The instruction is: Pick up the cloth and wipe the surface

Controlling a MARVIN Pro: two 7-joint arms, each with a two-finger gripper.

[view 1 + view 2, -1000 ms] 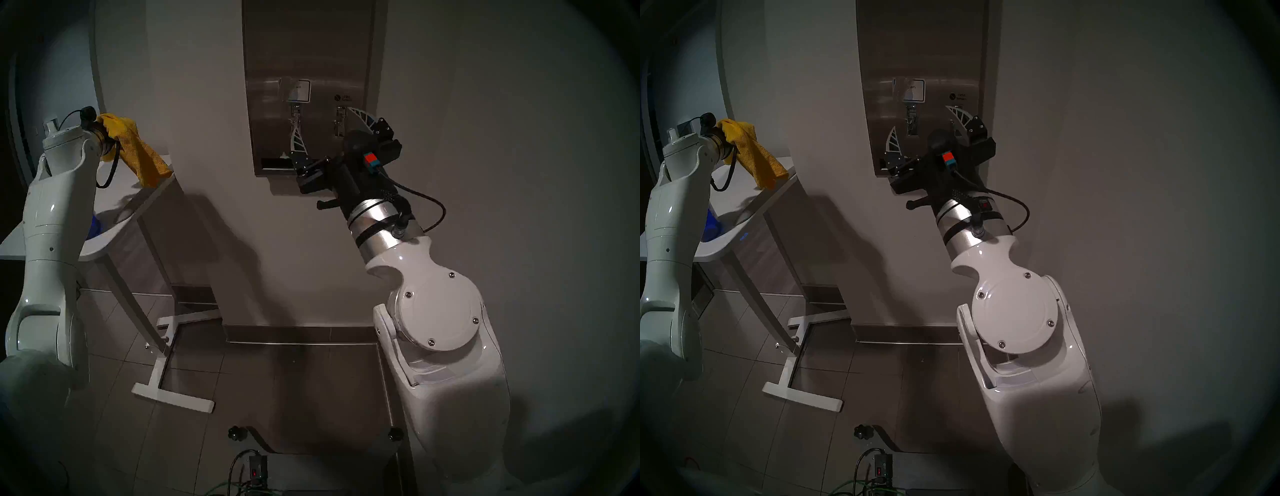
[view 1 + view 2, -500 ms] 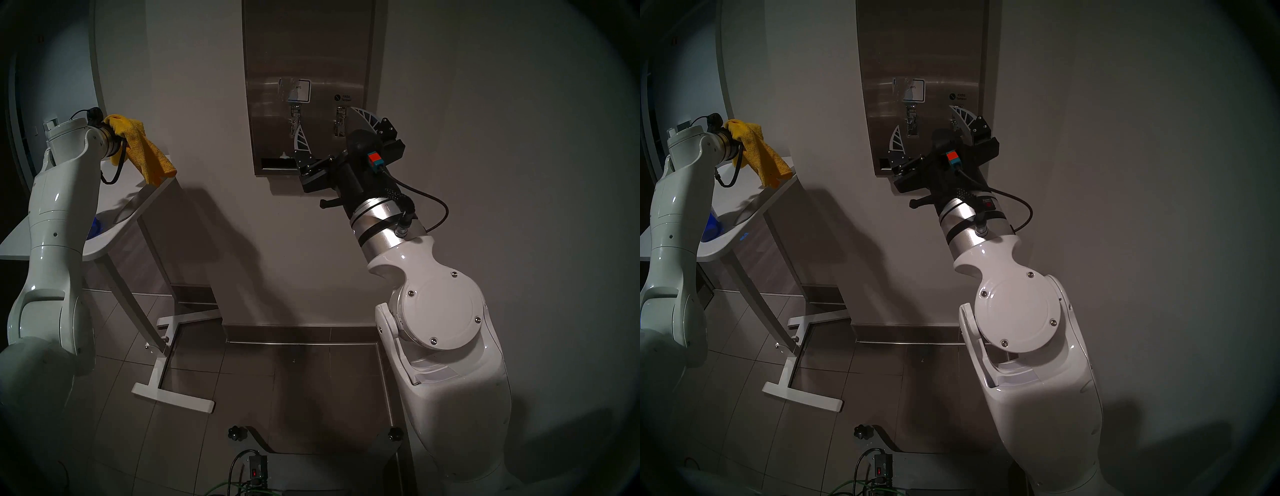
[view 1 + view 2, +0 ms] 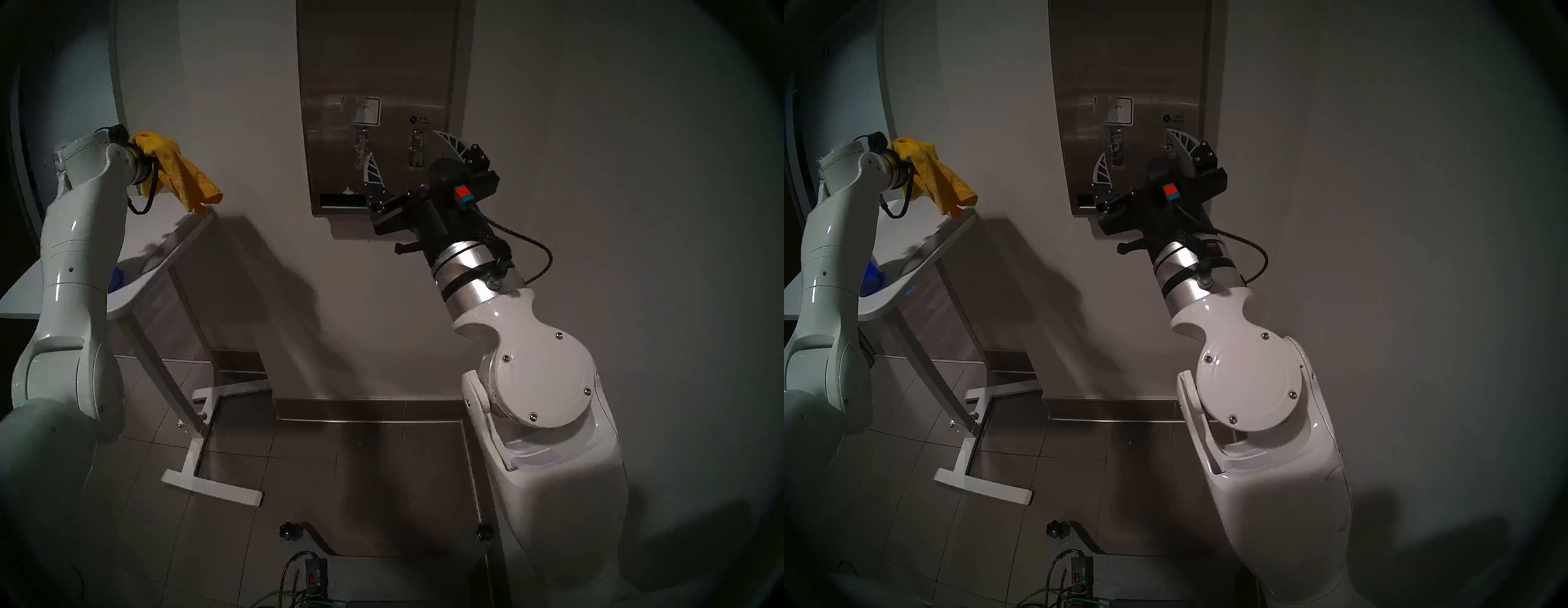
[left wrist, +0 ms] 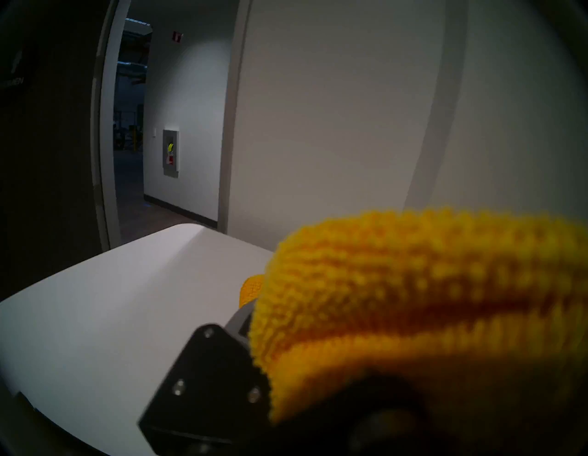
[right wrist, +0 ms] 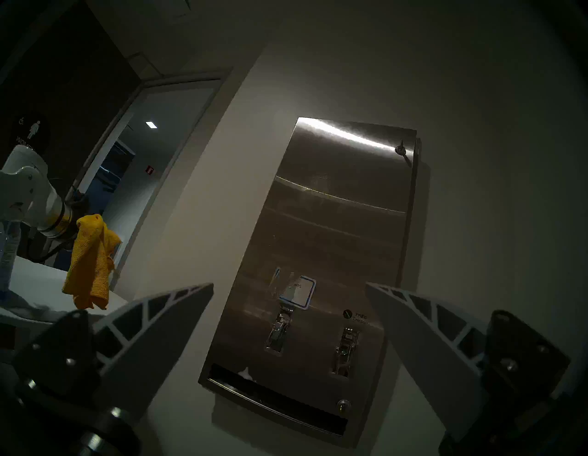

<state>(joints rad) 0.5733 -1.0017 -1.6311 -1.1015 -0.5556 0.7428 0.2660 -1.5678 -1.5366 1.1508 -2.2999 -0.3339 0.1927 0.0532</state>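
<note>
The mustard-yellow cloth [image 3: 186, 178] [image 3: 941, 182] hangs from my left wrist, draped over the left gripper so the fingers are hidden. In the left wrist view the cloth [image 4: 413, 286] fills the lower right, and only a black finger mount [image 4: 210, 382] shows beside it. Its lower end dangles just above the table's far corner. A tall brushed steel dispenser [image 3: 377, 63] [image 5: 343, 207] is on the wall, well to the right of the cloth. My right gripper [image 3: 411, 155] [image 5: 289, 285] is open and empty in front of its two knobs.
A white table [image 3: 140, 254] [image 4: 111, 302] stands at the left against the wall, with a blue object [image 3: 115, 278] on it. Its white foot [image 3: 212, 488] rests on the tiled floor. A doorway [image 4: 130, 127] opens at the far left.
My left arm has shifted the cloth a little to the right, and its end still hangs near the table's edge. The right arm has barely moved, still open.
</note>
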